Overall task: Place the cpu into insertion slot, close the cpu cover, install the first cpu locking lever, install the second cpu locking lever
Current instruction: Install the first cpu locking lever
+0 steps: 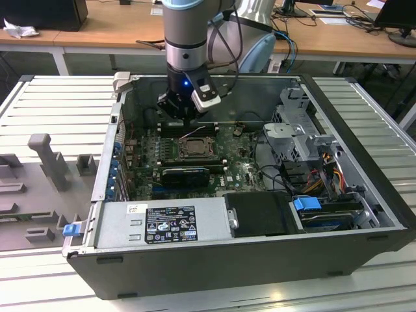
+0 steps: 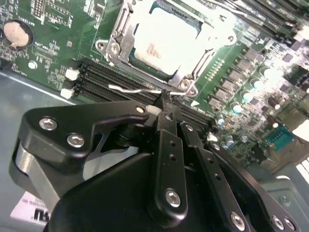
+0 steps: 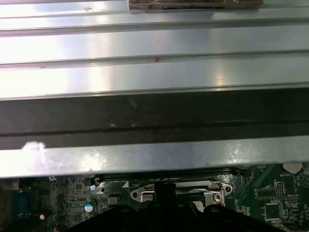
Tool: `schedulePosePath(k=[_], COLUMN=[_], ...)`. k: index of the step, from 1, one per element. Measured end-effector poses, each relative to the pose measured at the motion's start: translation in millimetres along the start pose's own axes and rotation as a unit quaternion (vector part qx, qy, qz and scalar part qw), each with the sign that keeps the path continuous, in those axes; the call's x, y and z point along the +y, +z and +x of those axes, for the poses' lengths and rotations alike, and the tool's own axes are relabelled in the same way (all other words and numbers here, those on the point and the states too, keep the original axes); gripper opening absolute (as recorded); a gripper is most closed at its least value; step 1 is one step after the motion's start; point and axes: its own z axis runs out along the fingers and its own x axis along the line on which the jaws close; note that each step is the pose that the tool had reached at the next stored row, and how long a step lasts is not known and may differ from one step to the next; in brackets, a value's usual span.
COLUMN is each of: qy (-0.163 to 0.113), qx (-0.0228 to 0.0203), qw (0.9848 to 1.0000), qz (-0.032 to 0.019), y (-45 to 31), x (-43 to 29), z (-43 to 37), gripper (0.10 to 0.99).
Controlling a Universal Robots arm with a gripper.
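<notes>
The cpu (image 2: 164,43) lies flat in the insertion slot (image 1: 194,148), its pale metal top showing. The cpu cover (image 2: 202,57) is down around it as a grey metal frame. A thin silver locking lever (image 2: 130,90) slants up from the socket edge over the memory slots (image 2: 104,77). My gripper (image 2: 166,104) hangs just off that edge, its black fingers (image 2: 169,145) drawn together, with the tips at the lever's end. I cannot tell whether they pinch the wire or only touch it. In the exterior view my gripper (image 1: 188,122) stands low over the board behind the socket.
The open computer case (image 1: 364,162) walls the board in on all sides. A black card (image 1: 185,174) sits in front of the socket, the power supply (image 1: 162,224) nearer still, and a drive cage (image 1: 296,130) with cables at the exterior view's right. A coin battery (image 2: 17,33) lies on the board.
</notes>
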Motion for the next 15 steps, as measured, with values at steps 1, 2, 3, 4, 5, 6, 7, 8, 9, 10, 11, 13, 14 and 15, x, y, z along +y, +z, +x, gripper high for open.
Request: schedulePosePath(k=[1, 2, 3, 4, 5, 6, 7, 8, 9, 10, 11, 13, 14, 15], qy=[-0.001, -0.003, -0.005, -0.005, -0.005, -0.005, -0.005, -0.005, -0.006, -0.007, -0.007, -0.009, -0.009, -0.01], qx=[0.0001, 0.0002, 0.0003, 0.0002, 0.0002, 0.0002, 0.0002, 0.0003, 0.0003, 0.0002, -0.0001, -0.0012, -0.0015, -0.0017], qw=[1.0, 1.0, 1.0, 1.0, 1.0, 1.0, 1.0, 1.0, 1.0, 1.0, 1.0, 1.0, 0.9999, 0.9999], qz=[0.0006, 0.0006, 0.0005, 0.0009, 0.0014, 0.0018, 0.0018, 0.0018, 0.0018, 0.0023, 0.0027, 0.0034, 0.0036, 0.0037], y=[1.5, 1.8, 2.0, 2.3, 2.5, 2.9, 3.3, 3.5, 4.3, 5.8, 6.9, 9.5, 10.4, 11.1], x=[0.5, 0.8, 1.6, 3.0, 4.2, 6.2, 7.9, 8.8, 9.5, 9.5, 9.5, 9.4, 9.4, 9.5], z=[-2.1, -3.4, -6.4, -9.0, -11.0, -13.8, -16.1, -17.8, -21.3, -23.1, -23.4, -25.1, -26.1, -27.1], gripper=[0.106, 0.106, 0.106, 0.106, 0.106, 0.106, 0.106, 0.106, 0.106, 0.106, 0.106, 0.106, 0.106, 0.106])
